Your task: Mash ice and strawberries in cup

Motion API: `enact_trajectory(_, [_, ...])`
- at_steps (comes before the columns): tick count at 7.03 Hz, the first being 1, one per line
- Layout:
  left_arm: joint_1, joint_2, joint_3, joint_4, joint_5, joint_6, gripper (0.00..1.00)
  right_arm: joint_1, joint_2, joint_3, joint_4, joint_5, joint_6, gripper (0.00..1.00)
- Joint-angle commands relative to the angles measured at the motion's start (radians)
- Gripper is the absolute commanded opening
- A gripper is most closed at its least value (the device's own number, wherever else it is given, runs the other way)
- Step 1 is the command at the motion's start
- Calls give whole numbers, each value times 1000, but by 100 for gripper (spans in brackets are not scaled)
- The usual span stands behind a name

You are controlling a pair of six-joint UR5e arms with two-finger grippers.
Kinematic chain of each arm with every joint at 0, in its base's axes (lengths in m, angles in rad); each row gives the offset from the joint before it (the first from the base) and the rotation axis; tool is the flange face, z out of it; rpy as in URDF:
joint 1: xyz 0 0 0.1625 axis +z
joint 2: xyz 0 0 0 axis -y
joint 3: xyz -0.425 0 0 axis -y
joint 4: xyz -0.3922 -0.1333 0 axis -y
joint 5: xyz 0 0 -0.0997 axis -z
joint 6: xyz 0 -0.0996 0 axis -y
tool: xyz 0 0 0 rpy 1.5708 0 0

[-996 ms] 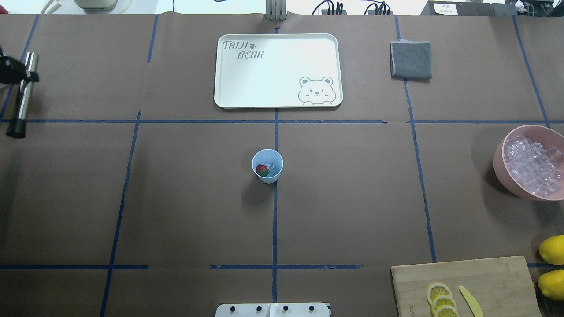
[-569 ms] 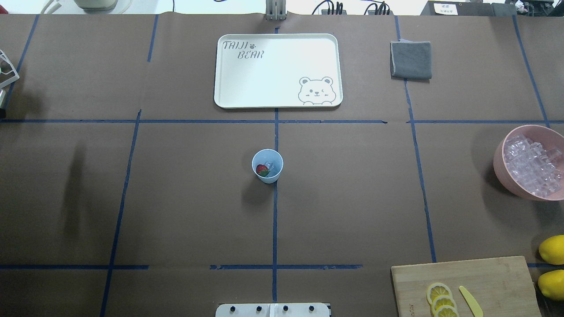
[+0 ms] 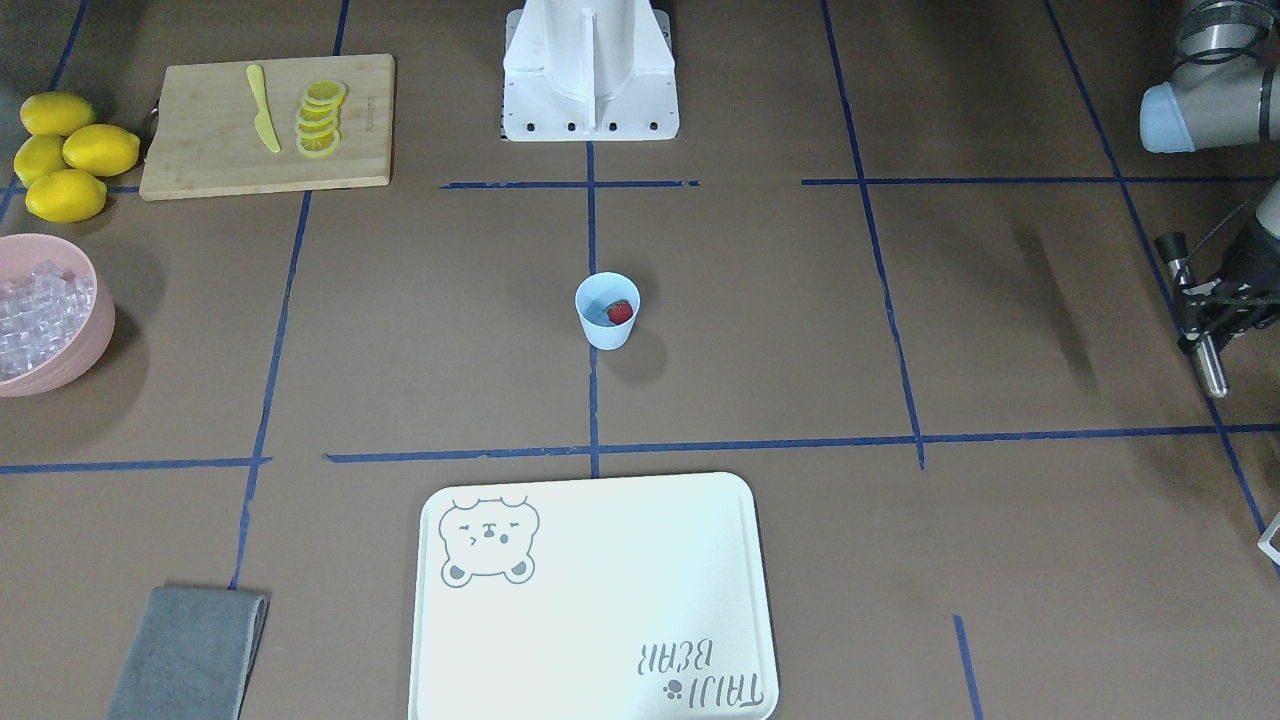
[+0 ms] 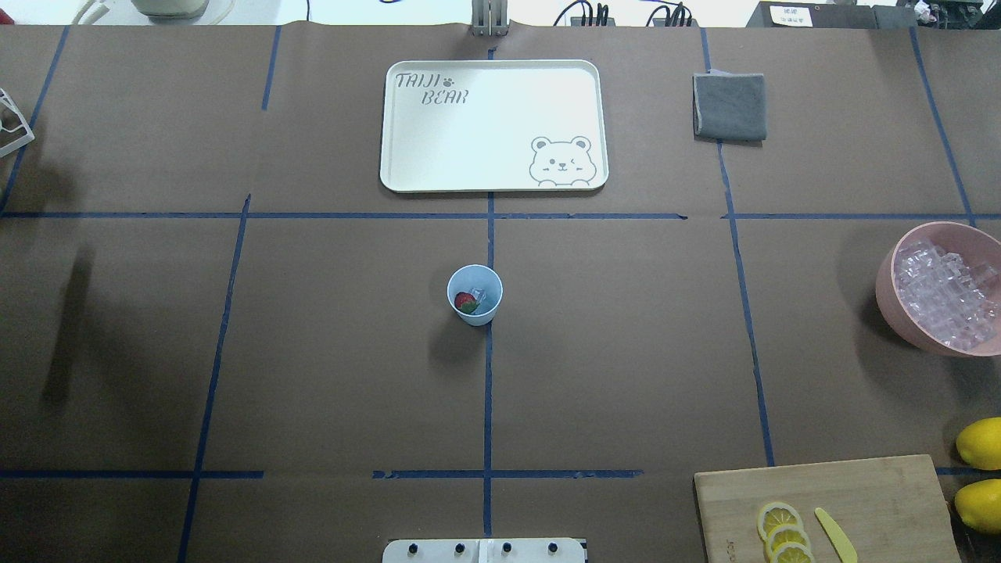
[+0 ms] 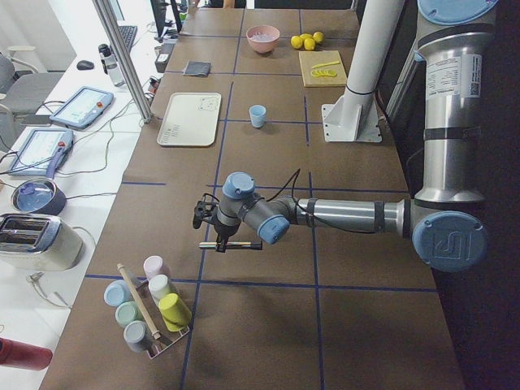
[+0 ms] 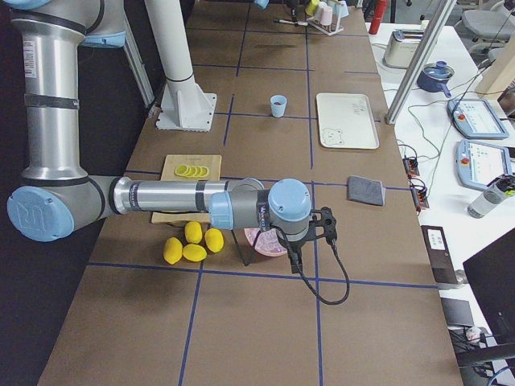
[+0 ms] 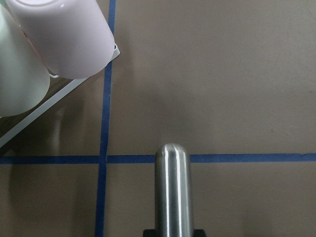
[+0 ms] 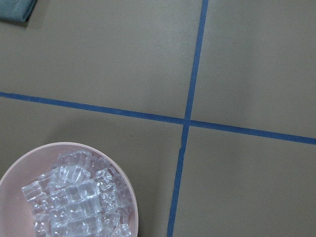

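- Left gripper (image 3: pixel 1200 322): fingers pinched on a rod (image 3: pixel 1211 372), gripping it partway along its length, near the table's left end.
- Rod: steel shaft with a dark end, held roughly level and clear of the brown surface. In the wrist view its rounded steel tip sits over a blue tape line.
- Rack (image 7: pixel 59 94): white wire, holding pastel tumblers, near the rod's tip and apart from it.
- Right gripper (image 6: pixel 324 228): seen only from the side, so it cannot be told whether it is spread or closed. It hangs above the table's right end, near the bowl (image 4: pixel 887 301).
- Cup (image 4: pixel 483 317): light blue, upright at the table's centre on the middle tape line, well apart from both grippers.
- Strawberry (image 4: pixel 464 299): red, lying inside the cup beside a piece of ice (image 4: pixel 478 295).
- Bowl: pink, heaped with more ice.
- Tray (image 4: pixel 493 125): white, beyond the cup.
- Cloth (image 4: pixel 730 106): grey, folded, right of the tray.
- Board (image 4: pixel 860 493): carries lemon slices (image 4: pixel 784 536) and a yellow knife (image 4: pixel 835 534); whole lemons (image 4: pixel 981 443) lie just beside it.
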Motion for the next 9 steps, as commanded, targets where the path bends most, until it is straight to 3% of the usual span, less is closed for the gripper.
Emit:
enact_trajectory(1, [47, 21, 17, -4, 35, 1, 0, 0, 1, 0, 2, 0, 0, 99])
enact_trajectory(4, [49, 32, 26, -8, 34, -3, 2, 0, 2, 1, 2, -2, -2, 100])
enact_trajectory(5, [49, 32, 24, -7, 34, -3, 11, 0, 2, 1, 2, -2, 0, 99])
enact_trajectory(6, [49, 32, 26, -4, 32, -3, 63, 0, 2, 1, 0, -2, 0, 100])
enact_trajectory(7, [49, 32, 24, -8, 32, 1, 100, 0, 2, 1, 2, -2, 0, 100])
enact_trajectory(9, [49, 32, 24, -7, 35, 10, 100, 0, 2, 3, 0, -2, 0, 100])
